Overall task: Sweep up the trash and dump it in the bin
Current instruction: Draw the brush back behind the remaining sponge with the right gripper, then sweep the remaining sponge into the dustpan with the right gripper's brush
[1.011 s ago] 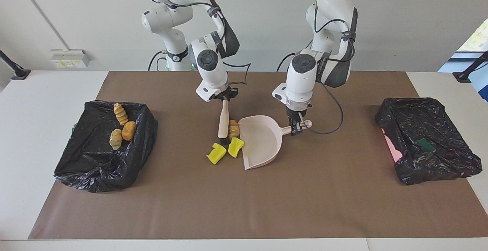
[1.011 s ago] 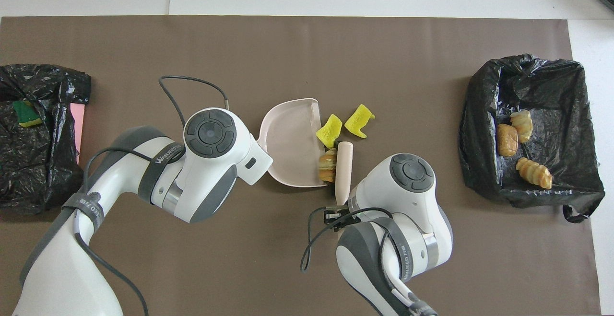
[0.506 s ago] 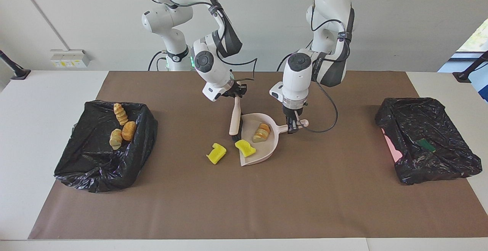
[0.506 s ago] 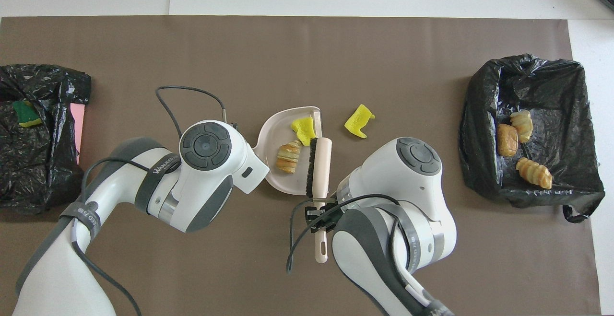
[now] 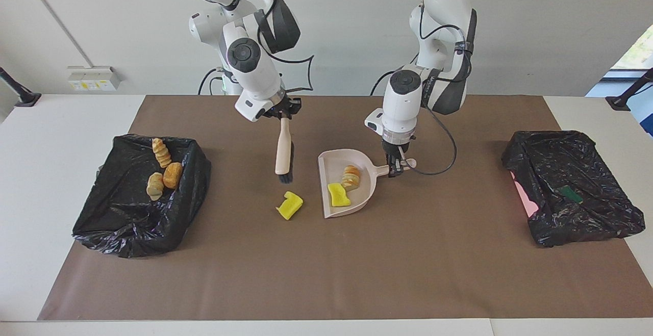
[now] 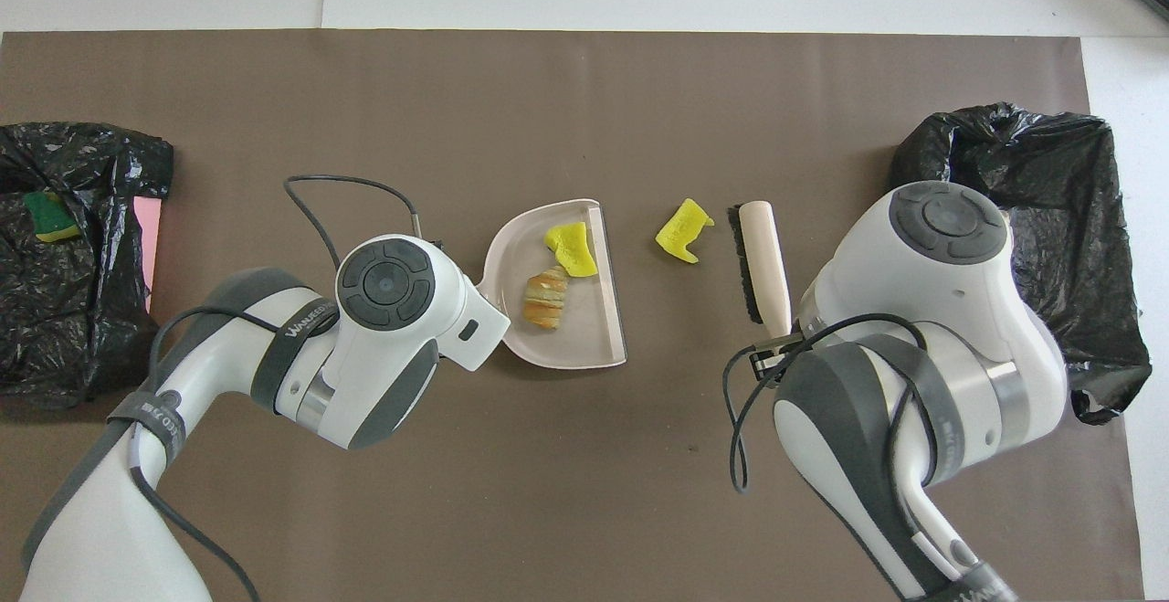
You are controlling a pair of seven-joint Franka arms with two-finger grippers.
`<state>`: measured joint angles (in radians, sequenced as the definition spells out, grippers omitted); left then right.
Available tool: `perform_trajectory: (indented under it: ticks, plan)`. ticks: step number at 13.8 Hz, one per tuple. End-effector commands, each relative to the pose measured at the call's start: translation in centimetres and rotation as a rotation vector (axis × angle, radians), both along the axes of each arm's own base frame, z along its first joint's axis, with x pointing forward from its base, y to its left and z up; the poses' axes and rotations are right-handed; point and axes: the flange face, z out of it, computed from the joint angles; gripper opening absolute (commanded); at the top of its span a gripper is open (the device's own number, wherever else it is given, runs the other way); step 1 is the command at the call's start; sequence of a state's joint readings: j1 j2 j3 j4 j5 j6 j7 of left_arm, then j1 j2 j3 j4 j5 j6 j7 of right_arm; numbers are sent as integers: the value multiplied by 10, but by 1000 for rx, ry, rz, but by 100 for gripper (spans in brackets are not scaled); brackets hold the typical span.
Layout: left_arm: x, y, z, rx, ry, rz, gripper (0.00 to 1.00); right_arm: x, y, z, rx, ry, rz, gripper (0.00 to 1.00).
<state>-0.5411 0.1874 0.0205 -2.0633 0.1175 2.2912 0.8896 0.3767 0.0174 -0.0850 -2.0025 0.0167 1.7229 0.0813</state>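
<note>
Six scraps: one pastry (image 5: pixel 351 176) and one yellow chunk (image 5: pixel 338 195) in the dustpan (image 5: pixel 359 201), one chunk (image 5: pixel 289 205) on the mat (image 5: pixel 326 275), three pastries (image 5: pixel 162 168) in the bin (image 5: pixel 137 224). Overhead, the right arm hides those three. Right gripper (image 5: pixel 283 113) clamps the brush (image 5: pixel 283 155); left gripper (image 5: pixel 395 168) clamps the dustpan handle.

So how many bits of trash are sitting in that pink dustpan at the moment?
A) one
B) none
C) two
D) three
C: the pink dustpan holds one yellow spongy chunk and one golden-brown pastry lump, while the other yellow chunk lies on the brown mat beside the pan's open edge.
</note>
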Motion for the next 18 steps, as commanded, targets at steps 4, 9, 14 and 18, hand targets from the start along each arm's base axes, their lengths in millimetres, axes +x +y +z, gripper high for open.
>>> perform_trajectory:
  ticks: [4, 9, 14, 18]
  plan:
    - [-3, 15, -5, 5, -4, 46, 0, 77, -5, -49, -187, -12, 160, 0]
    - [-3, 13, -5, 5, -6, 43, 0, 63, 42, -105, -43, 23, 142, 0]
    - [0, 13, -4, -4, -18, 43, 0, 23, 110, -110, 257, 86, 2, 0]
    - [1, 14, -4, -6, -20, 42, 0, 7, 159, -94, 383, 128, -179, 0]
